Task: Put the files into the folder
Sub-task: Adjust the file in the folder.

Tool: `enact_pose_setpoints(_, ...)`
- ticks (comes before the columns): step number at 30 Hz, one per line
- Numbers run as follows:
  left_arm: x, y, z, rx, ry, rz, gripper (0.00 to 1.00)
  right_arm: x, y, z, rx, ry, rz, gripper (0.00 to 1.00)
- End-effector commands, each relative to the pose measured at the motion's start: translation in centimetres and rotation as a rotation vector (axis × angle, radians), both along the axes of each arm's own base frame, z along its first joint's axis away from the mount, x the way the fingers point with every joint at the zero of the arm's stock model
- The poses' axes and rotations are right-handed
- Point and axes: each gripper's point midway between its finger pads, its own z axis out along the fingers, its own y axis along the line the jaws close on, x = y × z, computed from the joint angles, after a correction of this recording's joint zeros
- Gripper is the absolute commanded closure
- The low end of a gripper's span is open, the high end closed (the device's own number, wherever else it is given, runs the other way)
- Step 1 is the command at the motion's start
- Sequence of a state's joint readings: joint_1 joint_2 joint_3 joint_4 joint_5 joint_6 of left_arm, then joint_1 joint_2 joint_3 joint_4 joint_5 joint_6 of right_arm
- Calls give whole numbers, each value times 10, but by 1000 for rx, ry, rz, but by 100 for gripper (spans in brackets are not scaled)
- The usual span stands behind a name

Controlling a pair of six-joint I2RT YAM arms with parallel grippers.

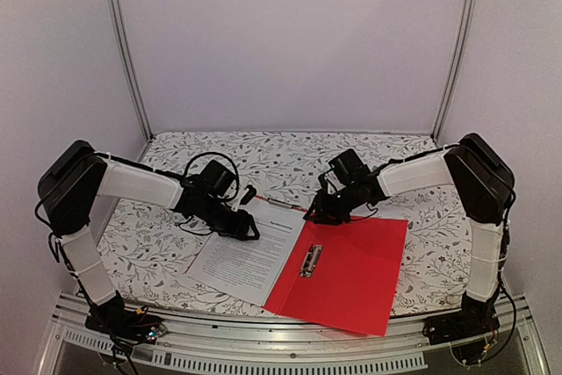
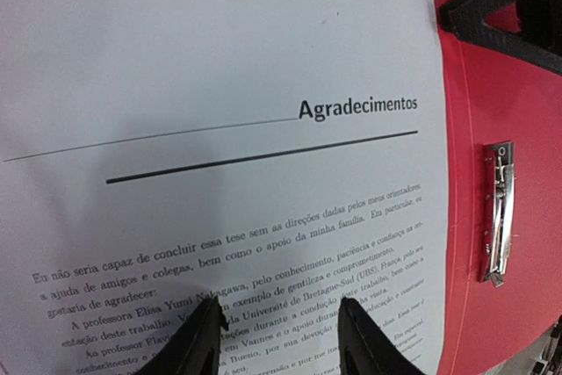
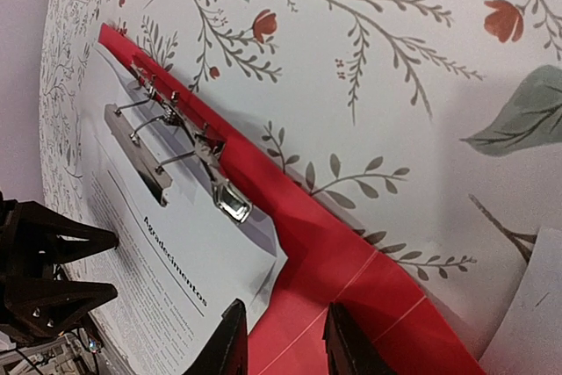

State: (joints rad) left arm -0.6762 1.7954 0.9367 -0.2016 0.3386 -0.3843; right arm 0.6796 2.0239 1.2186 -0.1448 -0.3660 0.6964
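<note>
We see the left gripper [image 2: 277, 322], jaws parted and empty, above the files [image 1: 239, 256]: one stack overlapping the left side of the one open red folder [image 1: 356, 278]. The right gripper [image 3: 285, 320], slightly parted, holds nothing. Tucking in and closing seem left to do.

White cloth printed with grey leaves and red flowers [image 1: 281, 151] lies spread flat; silver metal posts [image 1: 124, 50] stand against plain pale walls [image 1: 290, 32].

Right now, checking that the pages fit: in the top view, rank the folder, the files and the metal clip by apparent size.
1. the folder, lying open
2. the files
3. the metal clip, clearly smallest
</note>
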Motion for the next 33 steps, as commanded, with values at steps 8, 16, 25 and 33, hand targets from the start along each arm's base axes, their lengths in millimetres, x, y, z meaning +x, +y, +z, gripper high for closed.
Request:
enact_pose_setpoints(8,-5,0,-6,44,4,-27,51,9,4,40,20,-99,68,65)
enact_pose_setpoints(16,5,-4,12,32,-46,-20,48,9,7,51,32,-132,100,65)
enact_pose_setpoints(25,12,-14,33,-15,-75,-23,41,7,4,53,24,-144,113,65)
enact_pose_setpoints(33,19,-17,53,-44,-122,-18,40,10,4,55,11,-169,124,65)
